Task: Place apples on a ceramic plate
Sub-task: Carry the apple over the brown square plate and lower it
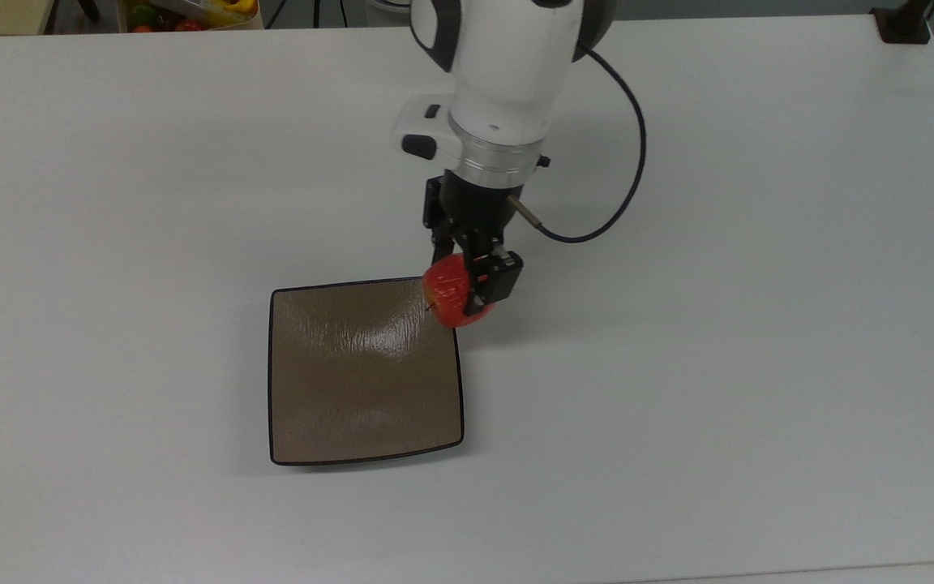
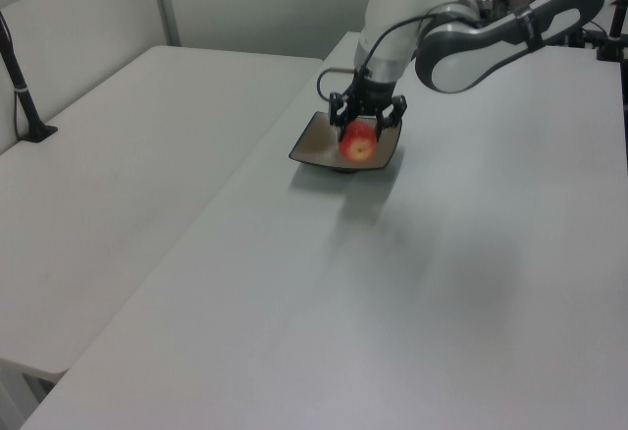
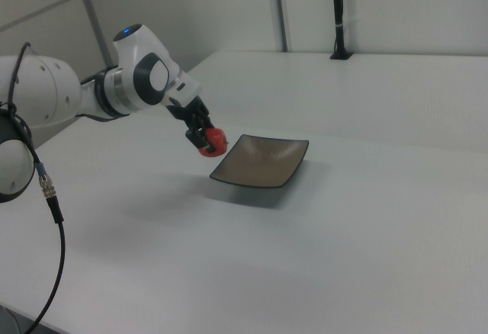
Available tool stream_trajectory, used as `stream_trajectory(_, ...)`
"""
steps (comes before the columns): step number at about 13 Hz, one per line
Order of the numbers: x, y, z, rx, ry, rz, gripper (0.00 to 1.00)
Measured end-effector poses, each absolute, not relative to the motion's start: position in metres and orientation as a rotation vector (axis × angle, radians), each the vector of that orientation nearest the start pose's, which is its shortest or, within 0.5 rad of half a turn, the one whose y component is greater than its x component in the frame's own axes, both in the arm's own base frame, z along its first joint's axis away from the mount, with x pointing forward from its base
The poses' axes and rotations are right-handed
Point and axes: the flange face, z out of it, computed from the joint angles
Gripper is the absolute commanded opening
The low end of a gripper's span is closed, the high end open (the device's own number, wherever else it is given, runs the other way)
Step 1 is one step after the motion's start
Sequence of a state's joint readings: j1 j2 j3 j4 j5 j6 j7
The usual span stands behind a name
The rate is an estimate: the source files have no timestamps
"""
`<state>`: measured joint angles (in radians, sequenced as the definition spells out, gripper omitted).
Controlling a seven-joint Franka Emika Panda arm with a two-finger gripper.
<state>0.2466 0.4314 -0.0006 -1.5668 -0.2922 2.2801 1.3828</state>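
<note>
The ceramic plate (image 1: 353,381) is gleaming glossy brown with faint ridges; the apple (image 1: 449,302) is looking smooth; the surface (image 1: 759,365) is showing matt white.

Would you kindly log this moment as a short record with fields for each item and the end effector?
apple: red, held in the air, at the plate's corner nearest the arm in the top view
plate: square, brown, black rim, flat on the table, nothing resting on it
end effector: shut on the apple, pointing down
table: white
task state: apple not yet set on the plate
</note>
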Motion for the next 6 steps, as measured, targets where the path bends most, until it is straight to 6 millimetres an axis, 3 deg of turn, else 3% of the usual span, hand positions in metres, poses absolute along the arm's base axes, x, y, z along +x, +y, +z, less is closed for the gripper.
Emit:
stream_trajectory(1, 0.690, 0.154, 0.431, -2.670, 1.448, -0.604, 0.55)
stream_trajectory(4, 0.698, 0.130, 0.436, -2.625, 1.478, -0.645, 0.85)
stream_trajectory(6, 0.701, 0.124, 0.436, -2.607, 1.480, -0.661, 0.96)
